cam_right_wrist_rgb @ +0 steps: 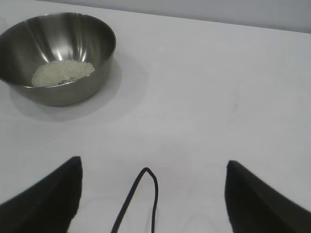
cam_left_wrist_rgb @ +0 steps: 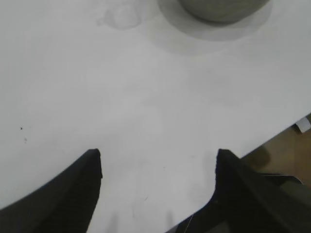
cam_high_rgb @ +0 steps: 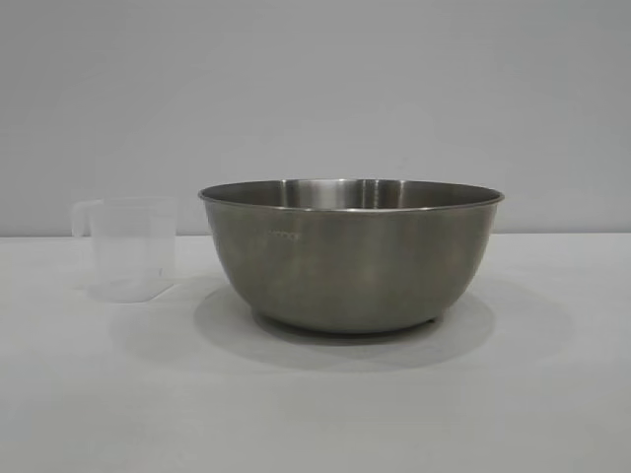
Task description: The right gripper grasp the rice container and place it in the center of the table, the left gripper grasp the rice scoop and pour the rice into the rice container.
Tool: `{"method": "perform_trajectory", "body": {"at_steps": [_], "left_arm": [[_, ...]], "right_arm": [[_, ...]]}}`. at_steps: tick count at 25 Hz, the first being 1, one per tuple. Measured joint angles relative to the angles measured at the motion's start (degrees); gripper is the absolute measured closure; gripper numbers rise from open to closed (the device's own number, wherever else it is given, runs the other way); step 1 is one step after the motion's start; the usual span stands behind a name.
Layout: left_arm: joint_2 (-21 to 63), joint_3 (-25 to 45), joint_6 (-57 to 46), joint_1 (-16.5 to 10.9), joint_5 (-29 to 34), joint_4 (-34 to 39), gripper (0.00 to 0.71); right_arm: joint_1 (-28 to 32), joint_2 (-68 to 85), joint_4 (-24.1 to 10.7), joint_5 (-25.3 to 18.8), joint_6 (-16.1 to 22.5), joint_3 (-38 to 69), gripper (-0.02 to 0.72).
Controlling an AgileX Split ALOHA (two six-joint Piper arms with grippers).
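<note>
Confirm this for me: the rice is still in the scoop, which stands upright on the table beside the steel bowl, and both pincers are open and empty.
Not quite. The rice lies in the steel bowl, as the right wrist view shows; the scoop looks empty in the exterior view. The rest holds: it stands upright on the table beside the bowl, and the left pincer and right pincer are open and empty.

A plain pale grey wall (cam_high_rgb: 315, 89) stands behind the white surface. In the left wrist view, brown floor (cam_left_wrist_rgb: 284, 158) shows past its edge.

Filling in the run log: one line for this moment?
rice in rice container | rice scoop upright, empty | left gripper open | right gripper open
</note>
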State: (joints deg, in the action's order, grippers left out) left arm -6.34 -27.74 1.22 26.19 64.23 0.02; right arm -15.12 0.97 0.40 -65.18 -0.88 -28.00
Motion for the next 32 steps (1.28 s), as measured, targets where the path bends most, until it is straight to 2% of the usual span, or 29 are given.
{"method": "perform_trajectory", "body": {"at_steps": [24,25,27,32], "left_arm": [[0.0,0.0,0.01,-0.22,0.0,0.0,0.273],[0.0,0.0,0.01,-0.85,0.0,0.0,0.273],[0.0,0.0,0.01,-4.03,0.0,0.0,0.273],[0.22,0.0,0.01,-15.75,0.0,0.0,0.273]], "right_arm": [[0.0,0.0,0.0,0.0,0.0,0.0,0.126],[0.0,0.0,0.0,0.0,0.0,0.0,0.126],[0.0,0.0,0.0,0.0,0.0,0.0,0.126],[0.0,0.0,0.0,0.0,0.0,0.0,0.126]]}}
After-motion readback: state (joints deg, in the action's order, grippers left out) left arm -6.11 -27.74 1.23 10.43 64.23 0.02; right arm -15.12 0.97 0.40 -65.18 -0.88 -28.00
